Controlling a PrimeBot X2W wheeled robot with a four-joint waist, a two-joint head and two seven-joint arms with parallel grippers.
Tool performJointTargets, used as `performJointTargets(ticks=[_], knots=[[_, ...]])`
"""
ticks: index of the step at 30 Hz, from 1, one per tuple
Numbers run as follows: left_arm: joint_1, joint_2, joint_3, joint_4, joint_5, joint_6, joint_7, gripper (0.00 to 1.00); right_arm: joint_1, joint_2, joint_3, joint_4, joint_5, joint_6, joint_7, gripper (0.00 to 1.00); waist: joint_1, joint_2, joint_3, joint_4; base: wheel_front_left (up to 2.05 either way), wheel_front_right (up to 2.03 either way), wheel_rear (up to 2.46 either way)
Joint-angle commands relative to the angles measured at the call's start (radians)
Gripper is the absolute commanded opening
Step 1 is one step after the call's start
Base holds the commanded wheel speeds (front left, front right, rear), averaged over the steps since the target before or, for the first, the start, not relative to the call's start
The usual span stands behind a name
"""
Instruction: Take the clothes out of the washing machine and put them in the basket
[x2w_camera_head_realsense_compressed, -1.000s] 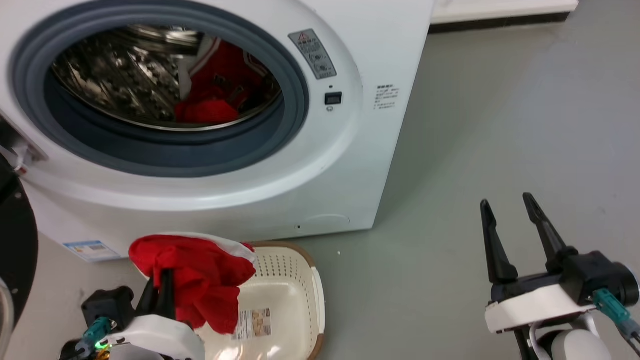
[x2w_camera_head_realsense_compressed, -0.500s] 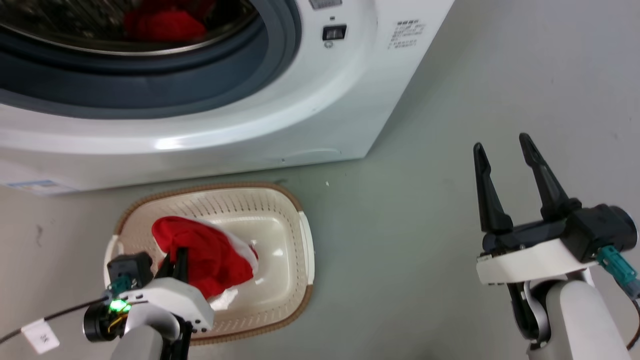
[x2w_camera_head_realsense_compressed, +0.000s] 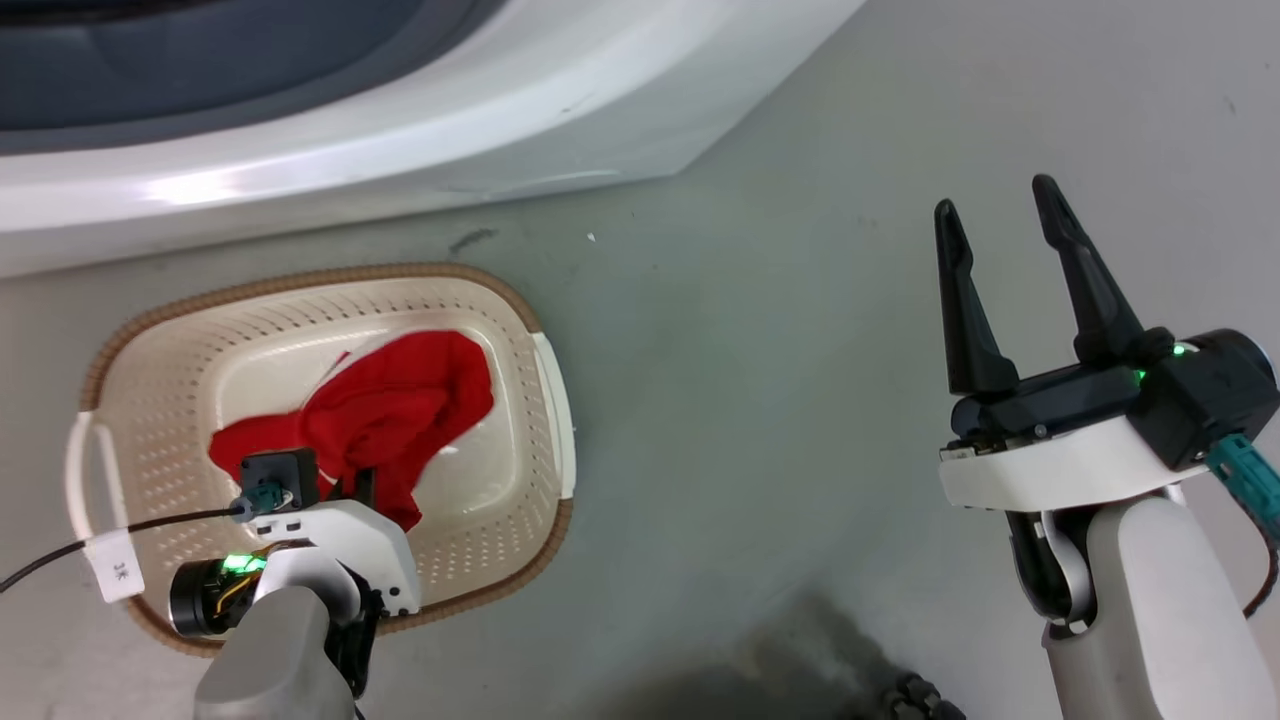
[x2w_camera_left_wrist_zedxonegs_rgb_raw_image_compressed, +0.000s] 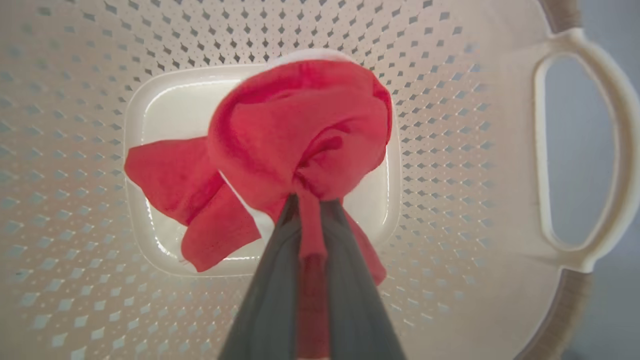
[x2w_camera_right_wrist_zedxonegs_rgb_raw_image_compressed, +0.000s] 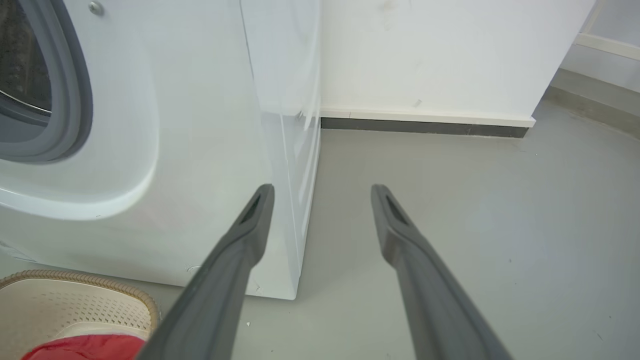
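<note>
A red garment (x2w_camera_head_realsense_compressed: 385, 420) hangs down into the cream basket (x2w_camera_head_realsense_compressed: 150, 340), its loose ends touching the basket floor. My left gripper (x2w_camera_head_realsense_compressed: 350, 490) reaches into the basket and is shut on the garment; in the left wrist view the red cloth (x2w_camera_left_wrist_zedxonegs_rgb_raw_image_compressed: 300, 135) is pinched between the two fingers (x2w_camera_left_wrist_zedxonegs_rgb_raw_image_compressed: 270, 290) over the basket's bottom (x2w_camera_left_wrist_zedxonegs_rgb_raw_image_compressed: 165, 100). The white washing machine (x2w_camera_head_realsense_compressed: 400, 130) stands just behind the basket, and only its lower front and grey door ring (x2w_camera_head_realsense_compressed: 200, 60) are in sight. Off to the right, above the floor, my right gripper (x2w_camera_head_realsense_compressed: 995, 205) is open and holds nothing.
The right wrist view looks past the washing machine's (x2w_camera_right_wrist_zedxonegs_rgb_raw_image_compressed: 200, 150) right front corner toward a white wall with a dark skirting (x2w_camera_right_wrist_zedxonegs_rgb_raw_image_compressed: 420, 127). The grey floor (x2w_camera_head_realsense_compressed: 750, 350) lies between the basket and my right arm. A dark shadow (x2w_camera_head_realsense_compressed: 780, 660) lies at the bottom.
The head camera has tilted down, so the drum has left the picture. My left gripper has lowered the red garment deeper into the basket, and its ends now spread on the bottom.
</note>
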Motion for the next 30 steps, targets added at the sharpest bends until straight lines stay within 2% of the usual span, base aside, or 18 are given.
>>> performJointTargets(ticks=[1, 8, 9, 10, 11, 15, 21, 30], knots=[[-0.023, 0.000, 0.002, 0.024, -0.002, 0.006, -0.003, 0.00, -0.018, 0.002, 0.003, -0.011, 0.009, -0.001, -0.004, 1.00, -0.0003, 0.0000, 0.045, -0.027, 0.00, 0.00, 0.00], [-0.072, 0.002, 0.012, 0.178, -0.026, 0.012, 0.001, 0.00, -0.032, 0.002, 0.005, -0.019, 0.011, -0.001, -0.004, 1.00, -0.0003, 0.0000, 0.075, -0.041, 0.00, 0.00, 0.00], [-0.078, 0.000, 0.014, 0.186, -0.026, 0.015, 0.000, 0.25, -0.030, 0.002, 0.003, -0.018, 0.011, -0.001, -0.004, 1.00, -0.0003, 0.0000, 0.073, -0.040, 0.00, 0.00, 0.00], [-0.082, 0.000, 0.011, 0.193, -0.025, 0.017, -0.002, 0.43, -0.029, 0.002, 0.001, -0.016, 0.010, -0.001, -0.004, 1.00, -0.0003, 0.0000, 0.071, -0.037, 0.00, 0.00, 0.00], [-0.084, -0.002, 0.011, 0.199, -0.027, 0.017, -0.004, 1.00, -0.027, 0.002, 0.000, -0.012, 0.009, -0.001, -0.004, 1.00, -0.0003, 0.0000, 0.065, -0.033, 0.00, 0.00, 0.00], [-0.075, -0.013, 0.015, 0.211, -0.038, 0.012, -0.014, 1.00, -0.013, 0.001, -0.003, 0.001, 0.002, -0.001, -0.004, 1.00, -0.0003, 0.0000, 0.014, -0.013, 0.00, 0.00, 0.00], [-0.025, -0.032, 0.019, 0.206, -0.048, -0.006, -0.021, 1.00, 0.029, 0.001, -0.012, 0.030, -0.010, -0.001, -0.004, 1.00, -0.0003, 0.0000, -0.122, 0.015, 0.00, 0.00, 0.00], [0.125, -0.061, 0.051, 0.010, -0.016, 0.021, -0.020, 1.00, 0.131, 0.001, -0.058, 0.079, -0.045, -0.001, -0.003, 1.00, -0.0003, 0.0000, -0.343, 0.070, 0.00, 0.00, 0.00]])
